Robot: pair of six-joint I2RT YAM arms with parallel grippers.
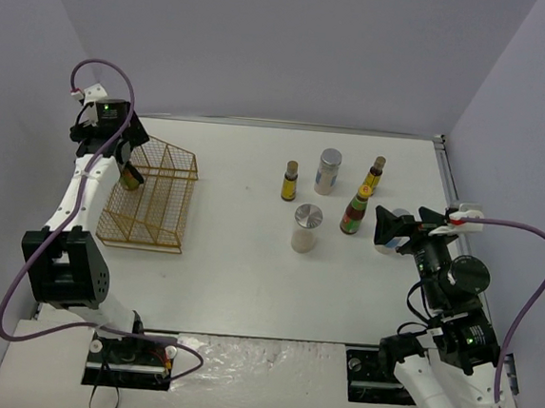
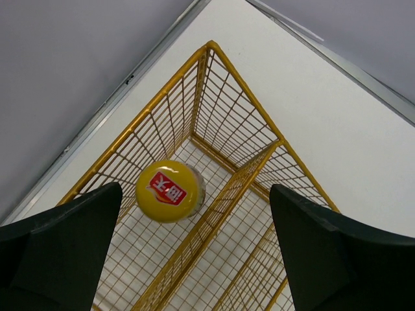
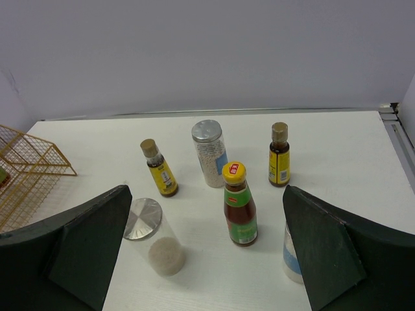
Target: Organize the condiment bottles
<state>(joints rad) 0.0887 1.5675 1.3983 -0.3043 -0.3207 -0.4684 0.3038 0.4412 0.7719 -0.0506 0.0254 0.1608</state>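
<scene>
My left claw (image 2: pixel 194 194) hangs over the gold wire rack (image 1: pixel 149 196), fingers (image 2: pixel 71 240) spread wide and touching nothing. Below the claw a sauce bottle (image 2: pixel 170 191) with a yellow cap stands upright inside the rack, in its left-hand lane, just beside the divider wire.

The other six containers stand upright on the white table (image 1: pixel 227 286), well apart from the rack on its right side. Nearest the rack is a slim dark bottle (image 1: pixel 290 181) with a yellow label. A silver-lidded jar (image 1: pixel 306 228) comes next, then a second jar (image 1: pixel 328 171). Farther from the rack stand a second sauce bottle (image 1: pixel 356 210) and a second slim bottle (image 1: pixel 375 174). Farthest from the rack is a third jar (image 3: pixel 293 259), partly hidden by my right claw (image 3: pixel 206 194). That claw is also spread wide and holds nothing.
</scene>
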